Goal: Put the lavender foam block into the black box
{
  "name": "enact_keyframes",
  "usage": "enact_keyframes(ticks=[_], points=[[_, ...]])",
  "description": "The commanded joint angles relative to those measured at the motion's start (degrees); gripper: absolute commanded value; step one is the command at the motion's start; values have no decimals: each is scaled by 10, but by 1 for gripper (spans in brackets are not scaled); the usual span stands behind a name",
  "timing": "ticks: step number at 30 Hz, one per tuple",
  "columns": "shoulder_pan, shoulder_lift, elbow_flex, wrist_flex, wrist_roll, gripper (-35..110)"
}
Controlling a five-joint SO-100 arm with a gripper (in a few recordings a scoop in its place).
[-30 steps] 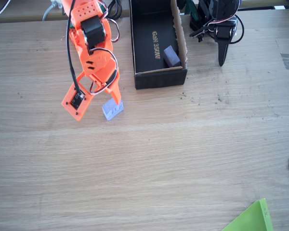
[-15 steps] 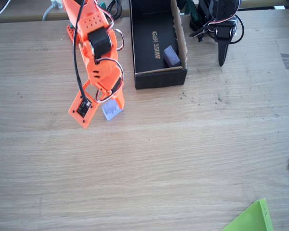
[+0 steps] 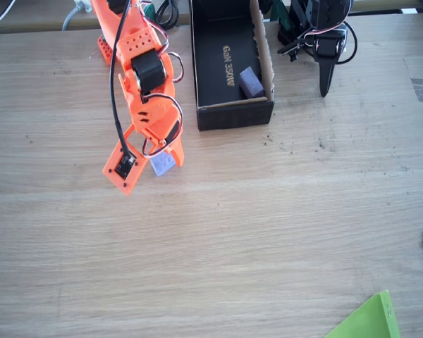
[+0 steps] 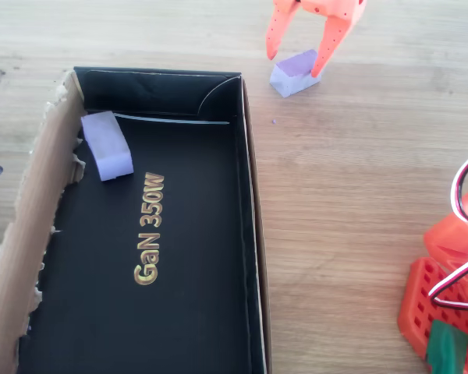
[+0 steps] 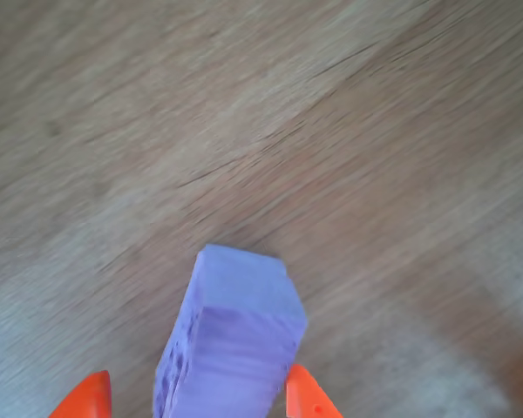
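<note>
The orange gripper [image 4: 298, 56] stood over the lavender foam block [image 4: 295, 72], with one finger on each side of it. In the overhead view the right finger touched the block's end, while the left finger was a little apart from it, so the jaws were partly open and not yet pressing the block on both sides. In the wrist view the block [image 5: 233, 340] reached up between the two orange fingertips [image 5: 309, 399], with a small gap at the left tip. I could not tell if the block still lay on the wooden table [image 3: 268, 232] or was a little lifted.

The block [image 3: 163, 163] was on the table, near the short front wall of the black box [image 3: 234, 113] and to its left in the fixed view. The box [image 4: 249, 234] was open at the top, with gold letters on its floor. Inside, a second purple block [image 4: 107, 144] lay near a corner, beside the torn brown cardboard wall. That block [image 3: 251, 82] was well apart from the gripper.

A green sheet corner [image 3: 366, 320] lay at the lower edge of the table, far from everything. Between the gripper and the box, only the box's wall stood in the way.
</note>
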Motion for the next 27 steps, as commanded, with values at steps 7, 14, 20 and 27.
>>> enact_keyframes(ticks=[7, 14, 20, 27], points=[[10, -11, -51, 5, 2, 22], [16, -25, -71, 4, 11, 0], [14, -17, -72, 10, 12, 0], [5, 121, 29, 12, -22, 0]])
